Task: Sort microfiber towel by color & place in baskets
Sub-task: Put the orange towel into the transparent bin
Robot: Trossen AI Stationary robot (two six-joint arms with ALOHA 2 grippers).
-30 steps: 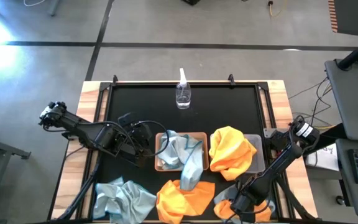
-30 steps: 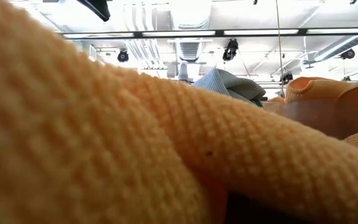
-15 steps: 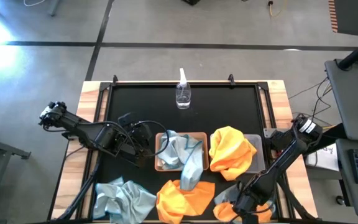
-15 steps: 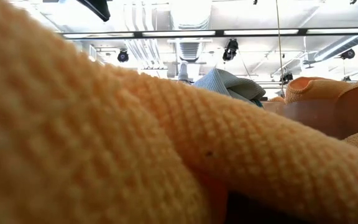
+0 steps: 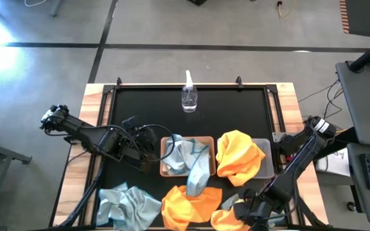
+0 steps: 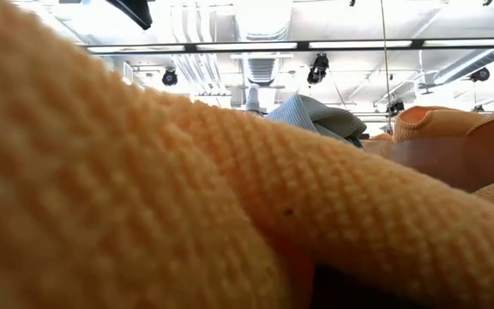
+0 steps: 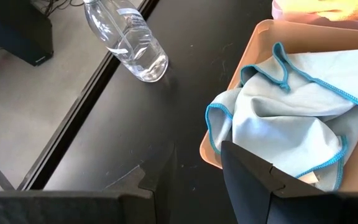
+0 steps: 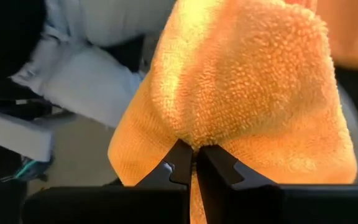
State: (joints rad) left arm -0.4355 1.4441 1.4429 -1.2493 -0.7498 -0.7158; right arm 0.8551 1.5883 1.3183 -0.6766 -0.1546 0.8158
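Observation:
My right gripper [image 5: 250, 213] is at the table's near edge, shut on an orange towel [image 5: 226, 219] that also fills the right wrist view [image 8: 247, 81]. A pale blue towel [image 5: 234, 201] lies beside it. My left gripper [image 7: 197, 180] is open and empty just left of the tan basket [image 5: 166, 168], which holds a blue towel [image 5: 188, 157] draped over its near rim. The grey basket [image 5: 266, 163] holds an orange towel [image 5: 238, 156]. Another orange towel [image 5: 188, 204] and a blue one [image 5: 127, 204] lie on the near table. My right gripper pinches a bunched fold of the orange towel [image 8: 194, 138] between its two fingertips. The cloth bulges up beyond the fingers in several layers. In the high view the arm hides whether the towel is lifted or lies on the table.
A clear spray bottle [image 5: 189, 96] stands at the far middle of the black mat. An orange towel [image 6: 144, 197] lies right against the low camera and blocks most of that view. Bare mat lies between the bottle and the baskets.
My right gripper has moved a little toward the table's near edge and left with the orange towel, and more of the bunched cloth now shows at its left.

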